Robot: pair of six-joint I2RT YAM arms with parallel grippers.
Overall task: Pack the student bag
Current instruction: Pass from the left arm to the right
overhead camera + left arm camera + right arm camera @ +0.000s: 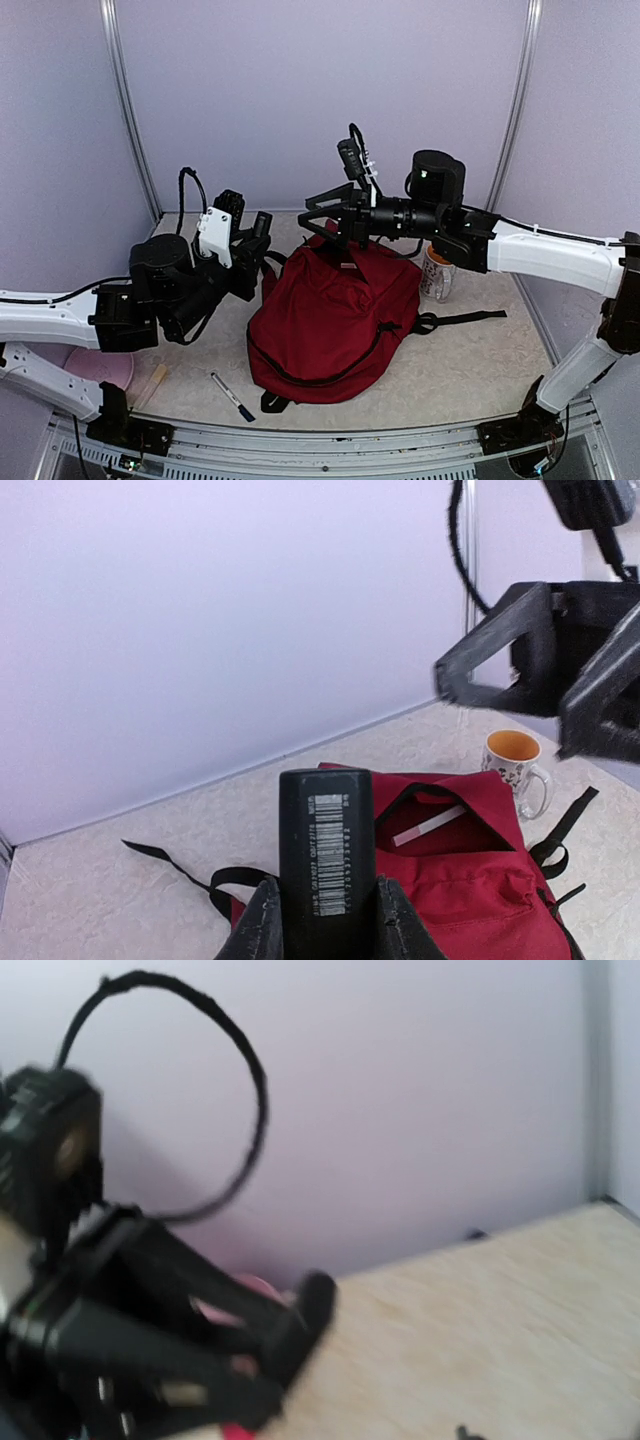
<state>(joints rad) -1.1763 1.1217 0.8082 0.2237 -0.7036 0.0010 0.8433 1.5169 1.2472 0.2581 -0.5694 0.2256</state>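
**Now: left gripper full, right gripper spread above the bag**

From above, the student bag point(335, 320) lies on the table point(470, 370) between my two arms, its top end toward the back wall. My left gripper point(258, 245) sits just left of the bag's top corner. What it carries is lost against the dark arm in this view. My right gripper point(322, 212) hangs over the bag's top edge, jaws spread wide with nothing between them. A mug point(438, 272) stands just right of the bag under my right arm. A pen point(232, 396) lies near the bag's lower left corner, and a pink plate point(108, 370) shows below my left arm.

My left wrist camera settles what the top view hides. My fingers point(262, 925) are clamped on a black bar point(325, 850) with a white barcode label, standing upright between them. Past it the bag's mouth gapes with a white tag inside, and the mug's orange interior shows. My right gripper's parted jaws hang at the upper right.

My right wrist camera is blurred. It gives only the wall, a looping black cable point(200, 1060), pale tabletop and dark machinery at lower left. I cannot make out my own fingers there.
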